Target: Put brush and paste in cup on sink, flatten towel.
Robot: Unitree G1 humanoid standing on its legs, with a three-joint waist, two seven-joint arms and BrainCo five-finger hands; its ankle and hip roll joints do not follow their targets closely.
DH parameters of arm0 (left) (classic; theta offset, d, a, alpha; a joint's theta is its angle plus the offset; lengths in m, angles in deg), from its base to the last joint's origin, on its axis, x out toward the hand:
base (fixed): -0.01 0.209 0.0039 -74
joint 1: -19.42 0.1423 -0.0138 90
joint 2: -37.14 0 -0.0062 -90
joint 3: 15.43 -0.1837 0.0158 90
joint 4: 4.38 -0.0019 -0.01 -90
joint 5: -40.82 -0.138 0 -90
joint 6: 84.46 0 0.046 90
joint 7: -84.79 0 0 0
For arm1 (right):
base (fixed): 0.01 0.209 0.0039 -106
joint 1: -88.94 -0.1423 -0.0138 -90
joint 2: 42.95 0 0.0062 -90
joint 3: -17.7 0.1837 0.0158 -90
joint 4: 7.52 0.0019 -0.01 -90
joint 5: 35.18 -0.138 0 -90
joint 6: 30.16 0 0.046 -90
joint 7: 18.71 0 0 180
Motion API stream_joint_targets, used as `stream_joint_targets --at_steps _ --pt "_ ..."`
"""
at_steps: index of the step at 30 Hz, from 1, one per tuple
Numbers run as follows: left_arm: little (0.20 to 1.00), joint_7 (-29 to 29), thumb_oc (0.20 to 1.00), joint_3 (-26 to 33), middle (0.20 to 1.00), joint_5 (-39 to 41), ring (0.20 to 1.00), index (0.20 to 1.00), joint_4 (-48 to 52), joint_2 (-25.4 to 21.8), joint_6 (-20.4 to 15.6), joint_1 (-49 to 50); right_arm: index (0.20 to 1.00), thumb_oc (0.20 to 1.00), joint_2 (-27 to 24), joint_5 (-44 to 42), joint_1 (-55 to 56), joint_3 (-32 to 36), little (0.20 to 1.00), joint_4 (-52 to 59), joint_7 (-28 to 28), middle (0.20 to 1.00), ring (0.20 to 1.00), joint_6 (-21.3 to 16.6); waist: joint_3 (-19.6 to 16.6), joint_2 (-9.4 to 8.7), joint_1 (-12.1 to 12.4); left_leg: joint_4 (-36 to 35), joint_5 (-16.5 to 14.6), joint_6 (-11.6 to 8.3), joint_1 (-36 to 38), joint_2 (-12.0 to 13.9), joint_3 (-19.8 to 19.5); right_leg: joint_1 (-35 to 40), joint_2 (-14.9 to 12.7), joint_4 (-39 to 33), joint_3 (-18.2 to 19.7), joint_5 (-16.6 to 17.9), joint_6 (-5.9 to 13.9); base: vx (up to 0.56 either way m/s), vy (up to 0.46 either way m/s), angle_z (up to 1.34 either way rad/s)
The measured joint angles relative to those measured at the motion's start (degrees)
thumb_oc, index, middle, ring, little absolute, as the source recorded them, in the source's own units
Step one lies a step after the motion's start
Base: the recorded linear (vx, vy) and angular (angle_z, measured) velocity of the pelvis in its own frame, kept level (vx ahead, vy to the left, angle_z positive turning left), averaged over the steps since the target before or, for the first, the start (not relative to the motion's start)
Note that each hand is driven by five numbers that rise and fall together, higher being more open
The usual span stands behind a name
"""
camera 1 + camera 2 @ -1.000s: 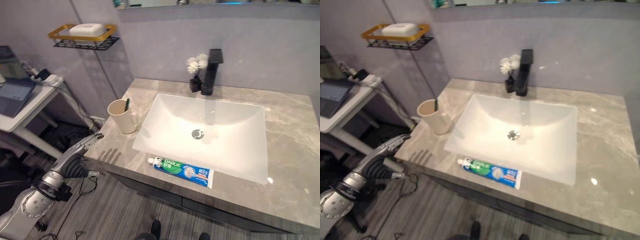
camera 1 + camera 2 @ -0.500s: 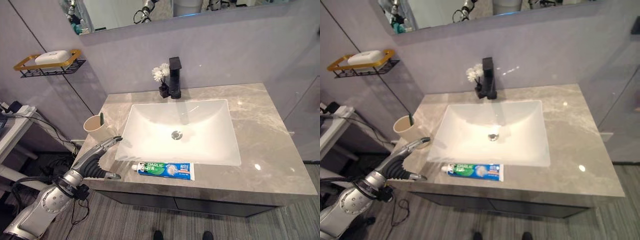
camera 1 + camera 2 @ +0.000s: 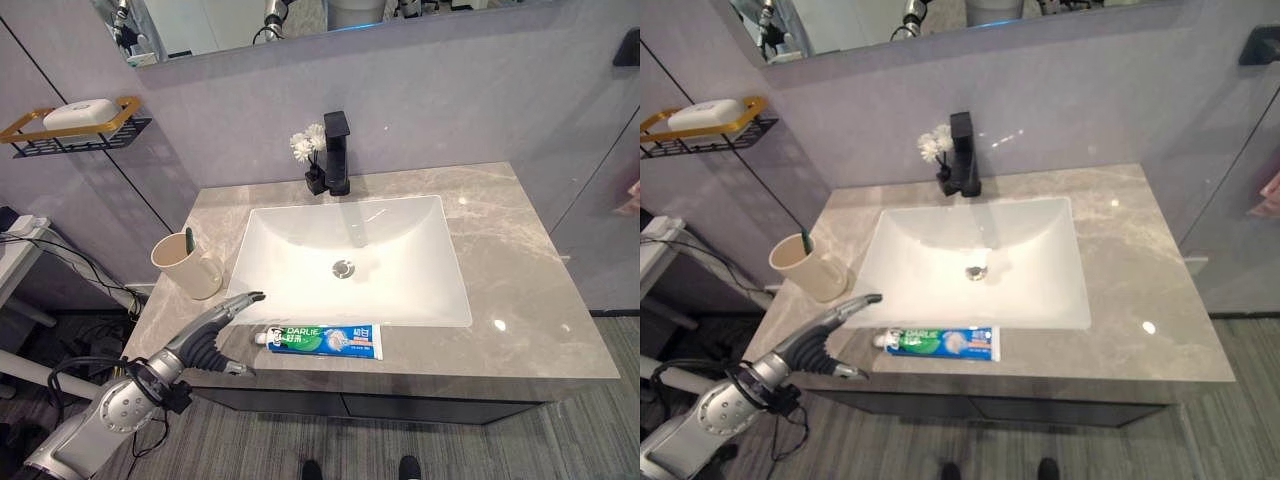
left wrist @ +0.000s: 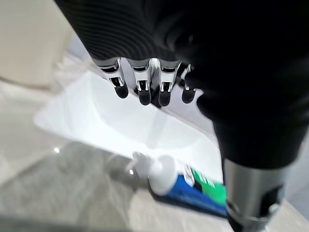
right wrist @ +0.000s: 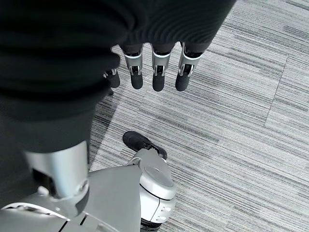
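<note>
Two task items lie within view on the grey marble table [image 3: 540, 300]: toothpaste tube [image 3: 325, 340] flat along the front edge, just before the white sink [image 3: 350, 262], cap end toward the robot's left; cream cup [image 3: 186, 267] at the sink's left side, a green brush [image 3: 189, 240] standing upright inside it. Left hand [image 3: 212, 322] extended over the table's front left corner, fingers [image 4: 140, 89] straight and relaxed, holding nothing, tips near the tube's cap but apart from it. Right hand [image 5: 154, 67] hangs above striped carpet floor [image 5: 241, 121], fingers loosely straight, empty. Black faucet [image 3: 338, 152] at the sink's back, small white flowers [image 3: 306, 148] beside it. Wall shelf [image 3: 70, 125] carries soap.
</note>
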Motion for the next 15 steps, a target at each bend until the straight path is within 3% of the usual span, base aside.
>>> stream_joint_targets --at_steps 6,15 --pt "1.000 -1.16 1.000 -4.43 1.000 0.47 1.000 1.000 -0.55 0.11 0.13 -2.85 1.000 1.000 0.80 0.02 -0.18 0.00 1.000 -1.31 0.00 1.000 1.000 0.14 0.14 -0.69 -0.28 -0.02 -0.04 -0.02 0.16 0.00 0.14 0.03 0.00 0.00 0.33 -0.03 0.10 0.01 -0.009 -0.02" --pt "1.000 -1.58 1.000 -6.28 1.000 1.71 1.000 1.000 -1.27 0.27 0.18 -4.65 1.000 1.000 0.92 0.05 0.33 -0.03 1.000 -1.25 0.00 1.000 1.000 0.30 0.09 -0.64 -0.46 -0.01 0.00 0.00 -0.77 0.00 0.13 -0.95 0.01 0.00 0.34 0.13 0.07 0.00 0.000 0.00"
